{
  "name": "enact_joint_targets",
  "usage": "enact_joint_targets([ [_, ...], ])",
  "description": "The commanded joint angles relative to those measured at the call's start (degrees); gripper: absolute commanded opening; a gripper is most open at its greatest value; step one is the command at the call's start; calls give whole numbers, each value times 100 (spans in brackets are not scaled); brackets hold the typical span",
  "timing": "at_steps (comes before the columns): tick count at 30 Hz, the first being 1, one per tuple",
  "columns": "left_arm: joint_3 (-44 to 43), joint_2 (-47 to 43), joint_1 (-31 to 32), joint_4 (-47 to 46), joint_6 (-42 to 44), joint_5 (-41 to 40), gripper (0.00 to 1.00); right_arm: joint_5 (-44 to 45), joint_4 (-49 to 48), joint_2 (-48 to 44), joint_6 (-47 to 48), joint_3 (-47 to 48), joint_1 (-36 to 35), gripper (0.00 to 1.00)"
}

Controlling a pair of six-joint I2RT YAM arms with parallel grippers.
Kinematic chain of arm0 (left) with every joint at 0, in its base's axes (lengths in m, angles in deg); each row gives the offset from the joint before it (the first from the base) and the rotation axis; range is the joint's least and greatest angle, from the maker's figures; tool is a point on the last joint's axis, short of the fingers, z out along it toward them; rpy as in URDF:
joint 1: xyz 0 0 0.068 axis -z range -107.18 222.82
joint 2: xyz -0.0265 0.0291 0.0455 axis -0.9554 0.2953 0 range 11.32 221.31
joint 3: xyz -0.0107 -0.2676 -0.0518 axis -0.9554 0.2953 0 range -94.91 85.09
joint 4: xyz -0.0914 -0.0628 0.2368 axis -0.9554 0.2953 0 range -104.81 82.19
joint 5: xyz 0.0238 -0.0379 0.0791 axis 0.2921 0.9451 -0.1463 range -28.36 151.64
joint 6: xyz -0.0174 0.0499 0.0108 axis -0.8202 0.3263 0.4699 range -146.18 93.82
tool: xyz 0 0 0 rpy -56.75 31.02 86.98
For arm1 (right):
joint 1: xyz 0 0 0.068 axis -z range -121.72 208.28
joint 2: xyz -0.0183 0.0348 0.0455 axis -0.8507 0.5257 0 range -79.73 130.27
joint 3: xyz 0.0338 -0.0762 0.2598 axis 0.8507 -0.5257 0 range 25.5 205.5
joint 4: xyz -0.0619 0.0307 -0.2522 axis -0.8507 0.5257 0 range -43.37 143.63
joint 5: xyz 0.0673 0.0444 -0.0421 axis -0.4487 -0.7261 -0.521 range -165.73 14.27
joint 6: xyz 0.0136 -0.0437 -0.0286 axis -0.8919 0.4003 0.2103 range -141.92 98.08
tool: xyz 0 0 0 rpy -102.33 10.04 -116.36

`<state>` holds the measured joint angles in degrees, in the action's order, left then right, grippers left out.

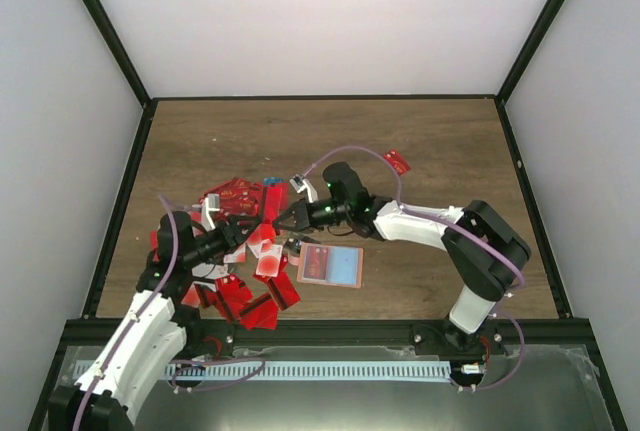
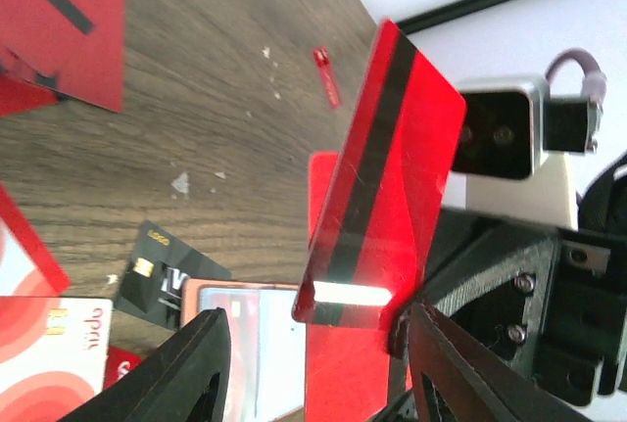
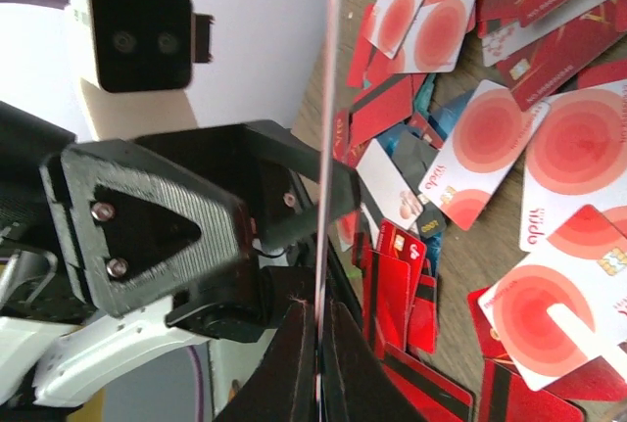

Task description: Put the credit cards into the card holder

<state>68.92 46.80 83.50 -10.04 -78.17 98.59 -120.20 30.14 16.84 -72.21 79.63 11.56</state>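
My right gripper (image 3: 318,309) is shut on a red credit card with a black stripe (image 2: 392,177), seen edge-on in the right wrist view (image 3: 323,148). It holds the card upright above the table. My left gripper (image 2: 318,316) is open, and the card's lower end stands between its fingers (image 2: 196,363). In the top view the two grippers meet (image 1: 268,231) just left of the open card holder (image 1: 335,267), which shows a light blue and pink-red inside. The holder also shows below the card in the left wrist view (image 2: 245,334).
Many red and pink-white cards lie heaped at the left (image 1: 235,196), also in the right wrist view (image 3: 509,128). A black card (image 2: 157,270) lies beside the holder. One red card (image 1: 397,162) lies apart at the back right. Black frame rails edge the table.
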Motion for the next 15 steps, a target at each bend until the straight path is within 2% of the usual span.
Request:
enact_joint_targets([
  [1,227,-134,236,-1151,-429,215,51,-466,-544,-74,-273,65,76,1],
  [5,276,-220,335,-1337,-524,232,48,-667,-991,-74,-560,-2,109,1],
  [12,362,-332,356,-1433,-640,275,34,-777,-1366,52,-810,24,128,1],
  [15,364,-427,365,-1364,-668,287,31,-775,-1466,146,-904,81,132,1],
])
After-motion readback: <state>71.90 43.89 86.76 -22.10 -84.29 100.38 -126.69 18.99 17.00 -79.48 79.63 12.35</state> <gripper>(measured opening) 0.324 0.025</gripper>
